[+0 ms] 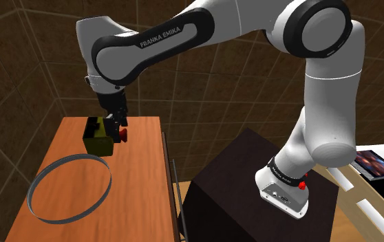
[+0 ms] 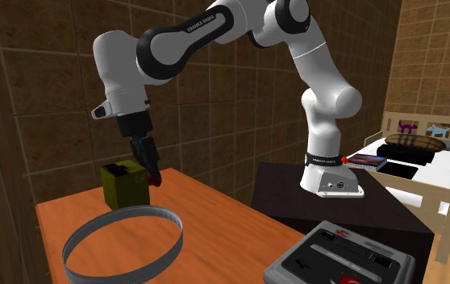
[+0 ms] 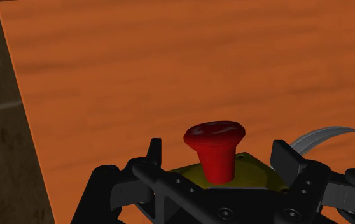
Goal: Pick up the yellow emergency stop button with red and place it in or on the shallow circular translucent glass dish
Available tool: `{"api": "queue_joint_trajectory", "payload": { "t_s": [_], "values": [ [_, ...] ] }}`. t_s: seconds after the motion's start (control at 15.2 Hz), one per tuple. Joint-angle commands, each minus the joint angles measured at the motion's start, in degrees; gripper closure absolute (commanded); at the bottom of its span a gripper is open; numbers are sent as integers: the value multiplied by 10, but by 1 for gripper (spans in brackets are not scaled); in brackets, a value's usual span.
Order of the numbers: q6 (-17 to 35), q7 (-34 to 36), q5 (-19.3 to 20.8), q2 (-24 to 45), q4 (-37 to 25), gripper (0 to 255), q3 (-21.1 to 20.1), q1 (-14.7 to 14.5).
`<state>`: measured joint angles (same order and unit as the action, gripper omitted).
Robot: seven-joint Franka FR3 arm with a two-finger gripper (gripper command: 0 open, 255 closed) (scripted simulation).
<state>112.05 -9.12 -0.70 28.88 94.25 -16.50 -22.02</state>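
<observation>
The emergency stop button is a yellow box (image 1: 96,137) with a red mushroom cap (image 1: 123,134). It lies on its side with the cap pointing to the shoulder view's right. My black gripper (image 1: 117,127) comes down on it from above and is still open. In the wrist view the fingers (image 3: 287,159) stand apart on both sides of the red cap (image 3: 214,146). The shallow round dish (image 1: 80,158) has a grey translucent rim. It lies on the orange wooden table (image 1: 142,172) just nearer the camera than the box. The second exterior view shows box (image 2: 125,184), gripper (image 2: 149,165) and dish (image 2: 172,242).
The dark stand (image 1: 232,185) rises beside the table's right edge. A grey console-like device (image 2: 344,258) sits low in the second exterior view. A wooden bed (image 2: 433,161) with flat items stands behind. A brown tiled wall (image 2: 38,97) backs the table.
</observation>
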Motion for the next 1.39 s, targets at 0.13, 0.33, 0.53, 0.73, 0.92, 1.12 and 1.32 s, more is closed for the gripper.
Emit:
{"api": "queue_joint_trajectory", "payload": {
  "t_s": [0.13, 0.33, 0.53, 0.73, 0.92, 1.12, 1.32],
  "values": [
    [1, 0, 0, 0, 0, 0, 0, 0],
    [1, 0, 0, 0, 0, 255, 0, 0],
    [1, 0, 0, 0, 1, 255, 0, 0],
    [1, 0, 0, 0, 0, 255, 0, 0],
    [-5, 0, -1, -3, -2, 255, -1, 0],
    [-24, 1, -3, -13, -11, 255, -2, 1],
    [-43, 2, -5, -22, -22, 255, -3, 2]
  ]
}}
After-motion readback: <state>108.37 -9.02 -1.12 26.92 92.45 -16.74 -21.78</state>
